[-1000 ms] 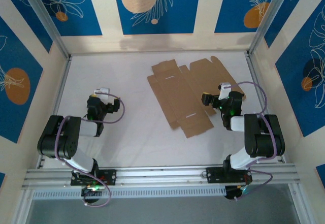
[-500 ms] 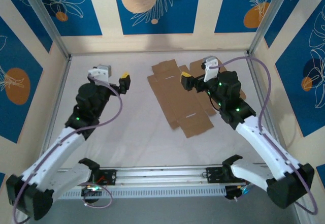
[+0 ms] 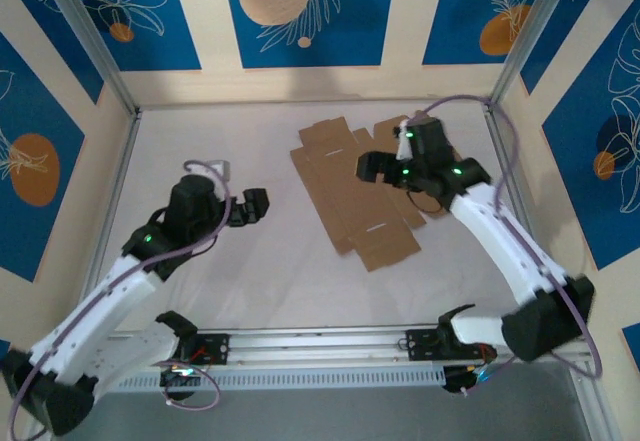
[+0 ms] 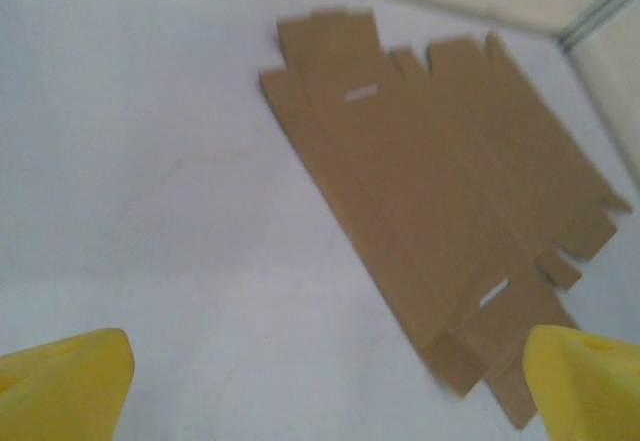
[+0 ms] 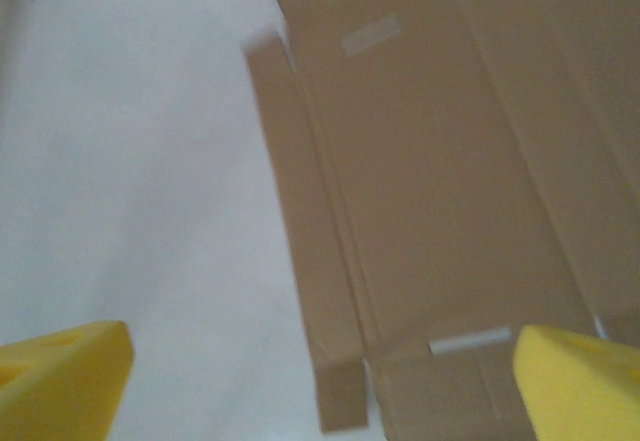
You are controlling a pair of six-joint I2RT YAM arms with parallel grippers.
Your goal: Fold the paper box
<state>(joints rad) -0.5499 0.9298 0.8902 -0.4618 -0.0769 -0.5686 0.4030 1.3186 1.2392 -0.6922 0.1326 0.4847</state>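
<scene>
Cardboard paper box (image 3: 345,196) lies flat and unfolded, right of centre on the table (image 3: 240,141), so we hover our right gripper (image 3: 373,168) over it and left gripper (image 3: 255,208) beside it, both spread wide, ready to fold.

The paper box (image 3: 345,196) lies on the table (image 3: 300,281), right gripper (image 3: 372,167) above it, left gripper (image 3: 256,207) left of it.

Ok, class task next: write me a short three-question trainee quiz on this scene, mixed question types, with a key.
1. Fill in: the left gripper and right gripper are both ____.
2. True or false: the paper box lies flat and unfolded on the table.
3. Which is over the paper box? A) left gripper B) right gripper C) both
Key: 1 open; 2 true; 3 B.
</scene>
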